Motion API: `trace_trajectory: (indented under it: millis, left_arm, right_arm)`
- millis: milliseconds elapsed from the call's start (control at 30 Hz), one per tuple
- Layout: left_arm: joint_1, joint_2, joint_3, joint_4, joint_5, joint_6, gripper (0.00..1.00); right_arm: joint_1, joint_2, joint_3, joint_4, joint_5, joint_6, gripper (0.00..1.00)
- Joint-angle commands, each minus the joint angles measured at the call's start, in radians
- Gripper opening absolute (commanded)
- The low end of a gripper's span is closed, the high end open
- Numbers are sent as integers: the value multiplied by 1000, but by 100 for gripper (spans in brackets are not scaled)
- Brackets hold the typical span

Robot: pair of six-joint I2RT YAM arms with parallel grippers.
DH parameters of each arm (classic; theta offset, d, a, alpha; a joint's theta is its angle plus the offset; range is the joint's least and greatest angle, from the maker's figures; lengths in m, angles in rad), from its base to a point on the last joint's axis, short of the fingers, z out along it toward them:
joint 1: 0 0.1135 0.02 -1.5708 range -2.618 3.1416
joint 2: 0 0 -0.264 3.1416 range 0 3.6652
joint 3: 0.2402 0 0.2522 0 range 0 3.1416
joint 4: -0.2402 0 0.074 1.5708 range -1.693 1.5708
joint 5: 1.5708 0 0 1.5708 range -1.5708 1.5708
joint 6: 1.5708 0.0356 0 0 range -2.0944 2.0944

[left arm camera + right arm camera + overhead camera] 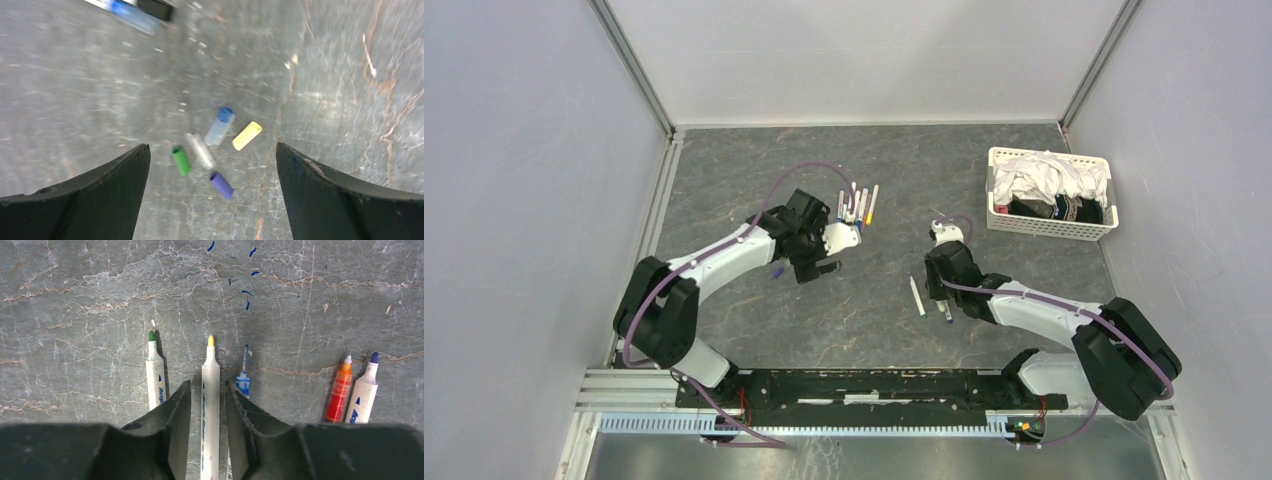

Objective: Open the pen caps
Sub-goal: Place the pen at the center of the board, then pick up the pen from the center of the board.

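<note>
In the left wrist view, several loose pen caps lie on the grey table between my wide-open left fingers: green (181, 160), clear (200, 150), pale blue (220, 126), yellow (247, 135) and purple (221, 185). My left gripper (212, 200) is empty above them. In the right wrist view, uncapped pens lie side by side: green-tipped (155, 377), yellow-tipped (210, 390), blue-tipped (243, 382), orange (340, 390) and purple-tipped (363, 392). My right gripper (208, 395) straddles the yellow-tipped pen, jaws narrow with a thin gap on each side.
A white basket (996, 190) of cloths stands at the back right. A row of pens (860, 205) lies by the left gripper (829, 245). Five pens (917, 295) lie by the right gripper (941, 255). Blue ink marks (245, 290) spot the table. A blurred blue pen (131, 14) lies at the top edge of the left wrist view.
</note>
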Motion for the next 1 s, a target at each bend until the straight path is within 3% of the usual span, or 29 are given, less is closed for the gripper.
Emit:
trace_trajectory:
  millis: [0, 100, 333, 533, 633, 700, 833, 967]
  left_arm:
    - [12, -83, 179, -132, 51, -130, 100]
    - [33, -111, 243, -174, 48, -168, 100]
    - [111, -191, 314, -199, -21, -214, 100]
    - [157, -230, 285, -224, 23, -211, 100]
    - [162, -223, 283, -252, 36, -225, 100]
    - [173, -243, 270, -242, 41, -232, 100]
    - [232, -293, 261, -213, 83, -253, 100]
    - [292, -294, 266, -229, 102, -274, 100]
  right_arm:
    - [-1, -4, -6, 36, 31, 22, 39]
    - [-1, -18, -19, 26, 34, 24, 45]
    - [-1, -97, -36, -39, 82, -12, 42]
    - [-1, -128, 19, -71, 84, -63, 42]
    - [0, -84, 131, -85, 73, -79, 44]
    - [-1, -18, 236, -86, 75, -93, 52]
    - [-2, 221, 510, -128, 72, -104, 60]
    - [-20, 502, 821, -208, 79, -96, 56]
